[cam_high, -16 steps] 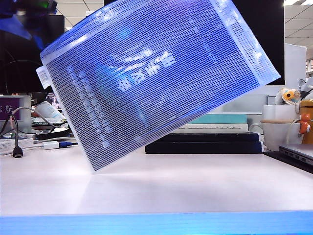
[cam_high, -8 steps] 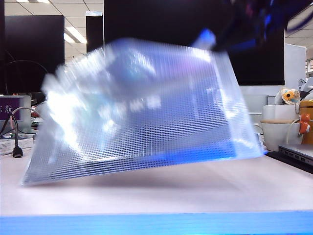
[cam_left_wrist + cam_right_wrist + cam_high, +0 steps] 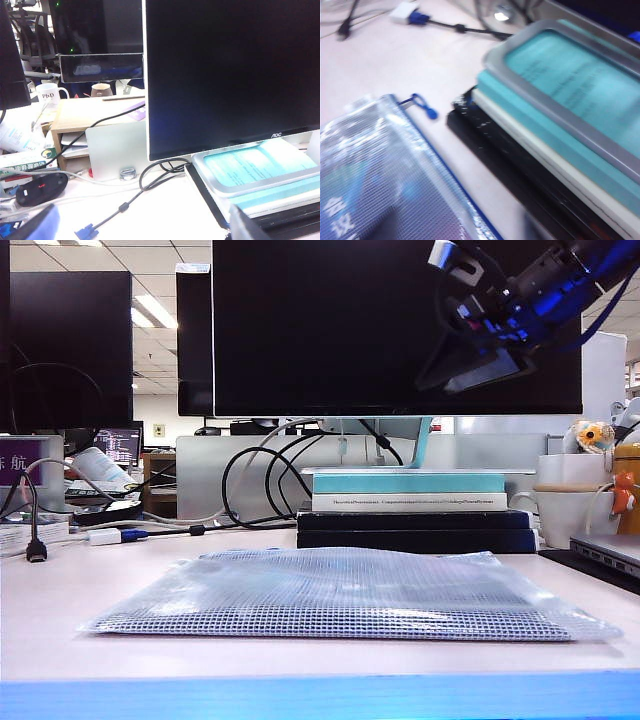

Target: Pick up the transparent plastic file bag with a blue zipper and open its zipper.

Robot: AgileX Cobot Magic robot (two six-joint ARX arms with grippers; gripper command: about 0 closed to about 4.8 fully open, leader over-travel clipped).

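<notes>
The transparent plastic file bag [image 3: 340, 595] lies flat on the white table, in front of the stacked books. In the right wrist view the bag [image 3: 375, 170] shows its blue zipper [image 3: 445, 172] along the edge that faces the books, ending in a knotted blue cord pull [image 3: 424, 107]. My right gripper [image 3: 470, 365] hangs high at the upper right in front of the monitor, well above the bag. It is open and holds nothing [image 3: 467, 232]. My left gripper [image 3: 142, 230] is open over bare table near a cable, with only its fingertips [image 3: 35, 225] showing. It is out of the exterior view.
Stacked teal, white and black books [image 3: 410, 502] sit behind the bag under a large dark monitor [image 3: 390, 320]. Cables [image 3: 250, 480] loop at the back left, one with a blue plug [image 3: 87, 232]. Mugs [image 3: 565, 505] and a laptop edge [image 3: 610, 552] stand at the right.
The bag, held up tilted a second ago, has swung down and now lies flat on the table. My right gripper has let it go and is lower now, still at the upper right.
</notes>
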